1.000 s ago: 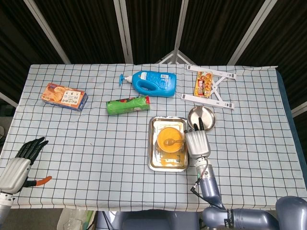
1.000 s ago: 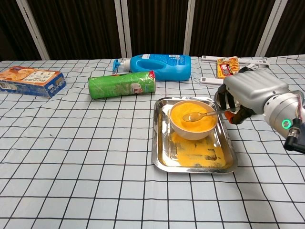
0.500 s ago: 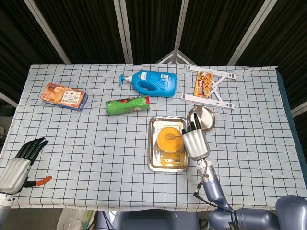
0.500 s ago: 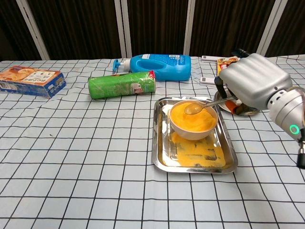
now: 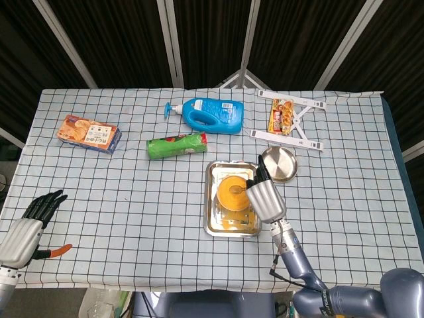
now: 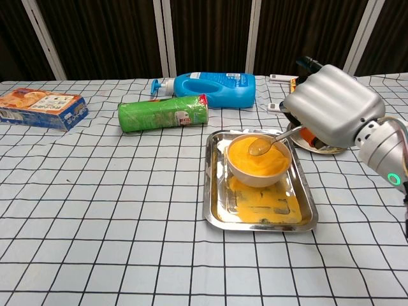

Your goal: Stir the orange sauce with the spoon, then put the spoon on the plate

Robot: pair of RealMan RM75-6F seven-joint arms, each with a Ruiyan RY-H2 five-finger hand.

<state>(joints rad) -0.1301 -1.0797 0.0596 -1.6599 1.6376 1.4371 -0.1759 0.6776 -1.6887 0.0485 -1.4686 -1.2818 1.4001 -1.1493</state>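
Nearest, left hand [image 5: 30,224]: idle at the table's near-left corner, fingers apart, empty. Right hand [image 6: 331,105]: gripping spoon [image 6: 268,143] by its handle end, tip in the sauce bowl [image 6: 258,167] on the tray [image 6: 261,217]. Spoon likely light, rigid, slick with sauce. Beyond, plate [image 5: 279,163].

Checked table [image 5: 132,199] w/ tray [image 5: 213,225], plate [image 5: 281,162], detergent bottle [image 5: 215,114], chip can [image 5: 176,145].

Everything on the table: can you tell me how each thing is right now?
spoon: held, tip in sauce
bowl: upright, full of orange sauce
tray: smeared with sauce
plate: bare
green can: lying on its side
blue bottle: lying on its side
right hand: holds spoon
left hand: holds nothing, fingers apart
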